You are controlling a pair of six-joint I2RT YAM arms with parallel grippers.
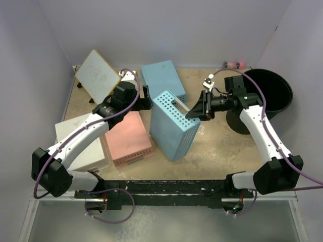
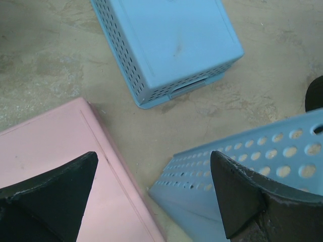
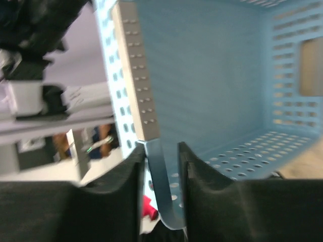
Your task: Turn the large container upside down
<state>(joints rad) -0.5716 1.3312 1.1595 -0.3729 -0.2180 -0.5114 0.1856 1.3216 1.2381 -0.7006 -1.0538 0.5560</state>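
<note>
So, the large container [image 1: 174, 128] is tipped on its side, mid-desk [image 1: 222, 151].
Right hand [image 3: 160, 171] clenched on its rim, left hand [image 2: 154, 171] released nearby; I'd pinch firmly and lower the rim slowly.

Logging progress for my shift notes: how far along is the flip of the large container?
It's not fully flipped yet. In hand: the right end effector is shut on the rim of the large blue basket, tipped onto its side. The left end effector hangs open, empty. Left: rolling that basket mouth-down; the black bin stands mouth up, untouched.
</note>
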